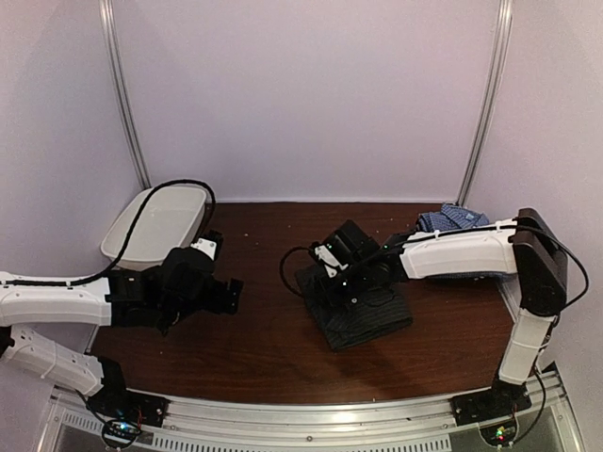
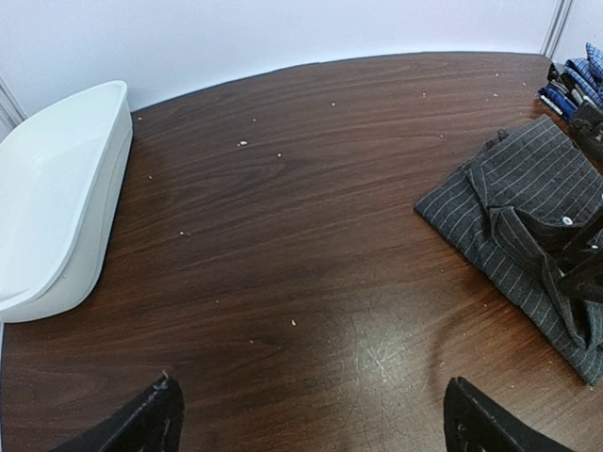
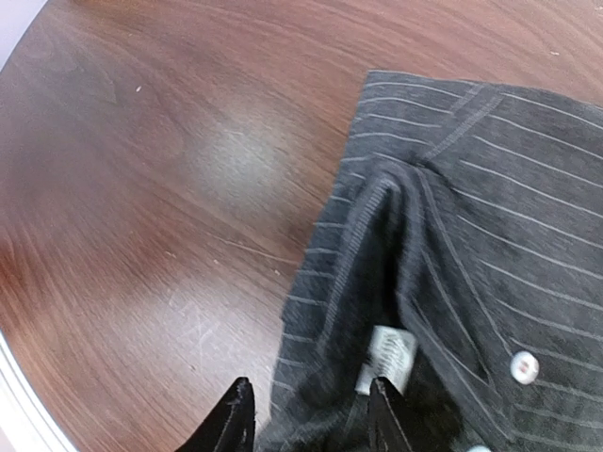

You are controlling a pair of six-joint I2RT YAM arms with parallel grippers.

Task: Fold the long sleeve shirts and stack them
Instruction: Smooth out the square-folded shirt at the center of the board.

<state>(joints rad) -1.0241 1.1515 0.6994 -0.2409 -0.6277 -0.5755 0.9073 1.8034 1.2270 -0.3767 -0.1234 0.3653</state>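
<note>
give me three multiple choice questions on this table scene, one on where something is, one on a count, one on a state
1. Where is the white tub? A far left of the table; B on a shirt; C at the front edge
2. How many shirts lie on the table? A one; B two; C four
3. How is the left gripper? A open over bare wood; B shut on the tub; C shut on a shirt

Answers: 1 A, it sits at the table's far left edge. 2 B, a black shirt and a blue shirt. 3 A, its fingers stand wide apart with nothing between.
</note>
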